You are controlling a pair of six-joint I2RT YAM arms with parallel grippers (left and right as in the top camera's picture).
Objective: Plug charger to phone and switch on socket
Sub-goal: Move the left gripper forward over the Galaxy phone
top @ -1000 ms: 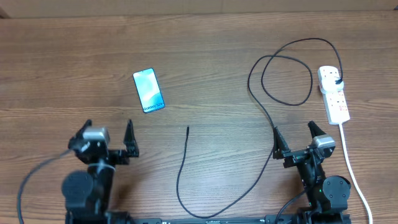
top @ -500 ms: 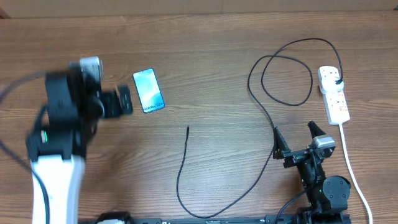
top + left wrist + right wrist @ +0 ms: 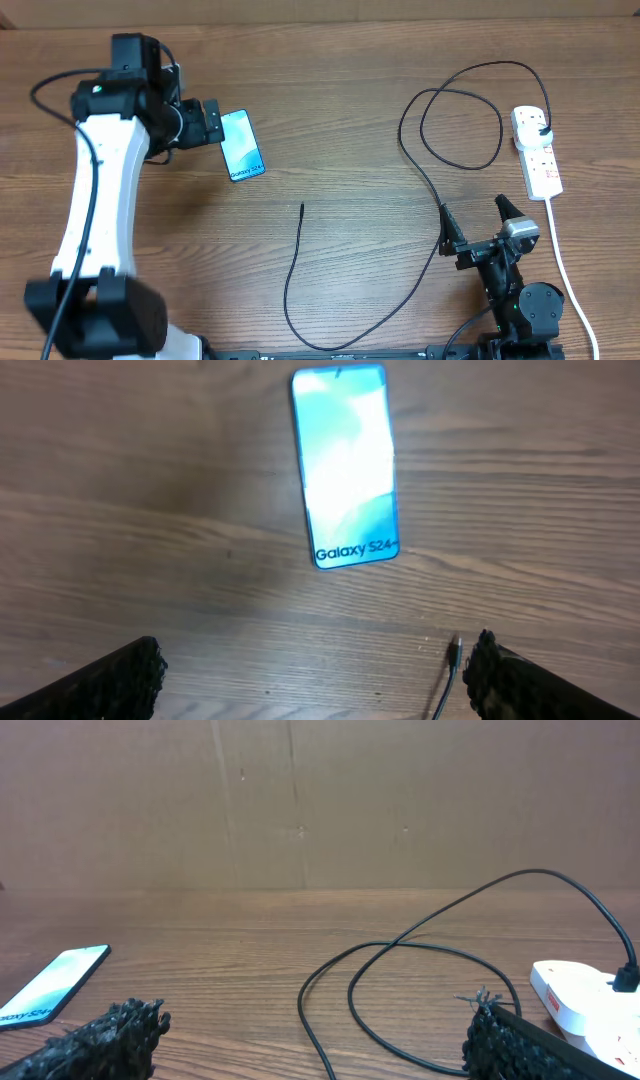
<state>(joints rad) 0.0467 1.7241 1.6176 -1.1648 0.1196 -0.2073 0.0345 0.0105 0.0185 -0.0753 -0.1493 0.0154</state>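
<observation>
The left gripper [image 3: 315, 660] hung over the table [image 3: 350, 80] with its jaws spread wide and empty, bare wood between them. Just ahead of the jaws lay the phone [image 3: 345, 465], flat and screen up. It was light blue, with dark "Galaxy S24" lettering at the end nearer the jaws, and open table ringed all its edges. The connector tip [image 3: 455, 650] of the charger [image 3: 290, 280] showed close by one jaw, its cable cut off by the wrist view's lower edge. The right gripper [image 3: 471, 210] sat well above the table, jaws likewise wide and empty. The charger passed close beside one of them, looped ahead and ended in a black plug [image 3: 541, 132] seated in the socket [image 3: 537, 150], which lay ahead and to the right. The socket's switch positions could not be made out. Its white cord [image 3: 562, 260] trailed past the jaws toward the frame's bottom edge.
</observation>
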